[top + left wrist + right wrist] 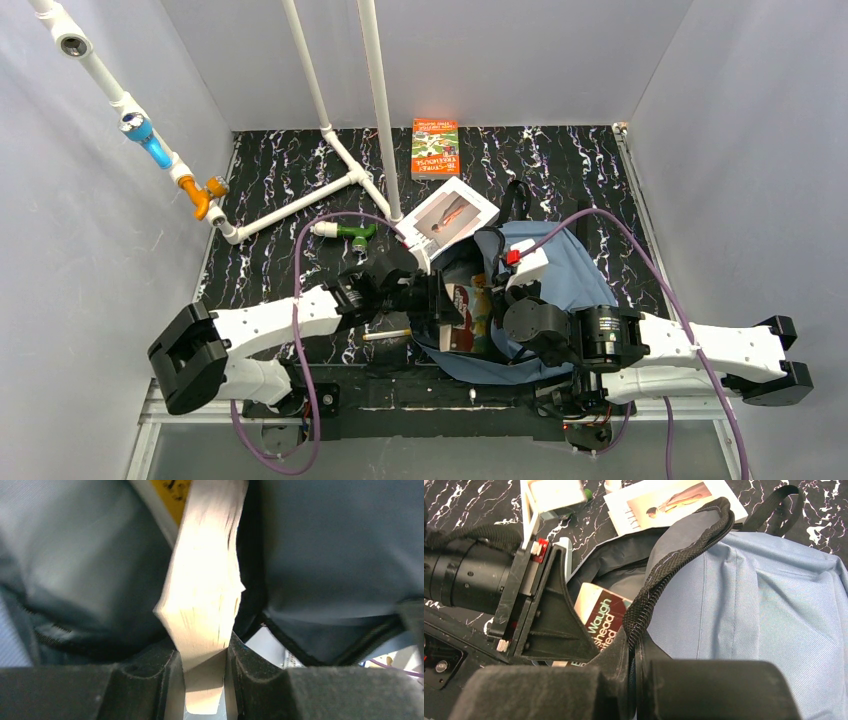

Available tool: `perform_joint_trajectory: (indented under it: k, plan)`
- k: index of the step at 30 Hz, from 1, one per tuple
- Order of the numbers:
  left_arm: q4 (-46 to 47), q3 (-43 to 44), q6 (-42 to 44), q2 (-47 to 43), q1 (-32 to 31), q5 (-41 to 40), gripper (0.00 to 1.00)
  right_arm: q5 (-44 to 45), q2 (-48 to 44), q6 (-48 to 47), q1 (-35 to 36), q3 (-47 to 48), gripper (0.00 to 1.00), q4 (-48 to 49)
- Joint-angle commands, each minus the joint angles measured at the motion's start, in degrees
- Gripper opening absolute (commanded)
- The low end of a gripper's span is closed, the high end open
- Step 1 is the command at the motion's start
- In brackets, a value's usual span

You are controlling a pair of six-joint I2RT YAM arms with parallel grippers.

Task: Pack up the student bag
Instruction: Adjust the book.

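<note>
We hold a book point(205, 590) in the mouth of the student bag point(570, 270).
Our left fingers point(145, 680) clamp the book's pages; our right fingers point(704, 685) pinch the bag's zipper edge, the bag lying on the bench point(280, 180).

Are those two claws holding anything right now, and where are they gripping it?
Left gripper clamps a paperback book across its covers near one edge; right gripper pinches the student bag by the zipper rim of its opening.

- Black textured rubber fingers point(140, 685), with a small red tab point(542, 546) at their base.
- Behind them, black cylindrical motor housings point(600, 335) and white moulded plastic arm links point(270, 325).
- Thin purple cables point(298, 270) run rearward.
</note>
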Motion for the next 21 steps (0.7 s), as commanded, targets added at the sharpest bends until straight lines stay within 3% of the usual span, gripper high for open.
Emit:
perform_joint_trajectory:
  k: [1,7,12,18,21]
  plan:
    - [-6.68,-3.85,-0.48,-4.81,-0.03,-5.51,0.0,1.79,-0.33,-0.52,-0.04,1.67,0.01,3.74]
    - [-21.36,-1.29,0.08,-8.35,0.04,-17.7,0.0,1.69,0.11,-0.65,-0.04,1.78,0.01,3.91]
    - [-28.01,4.16,-2.53,-3.64,0.36,-21.71,0.0,1.28,0.55,-0.46,-0.04,1.88,0.01,4.08]
    - [-25.51,10.93,-4.47,4.06,1.07,-19.03,0.0,0.91,0.93,-0.13,-0.04,2.06,0.01,4.09]
    - [-20.97,12.48,-3.68,7.67,2.4,-11.82,0.0,1.15,1.1,-0.15,-0.04,2.39,0.01,3.77]
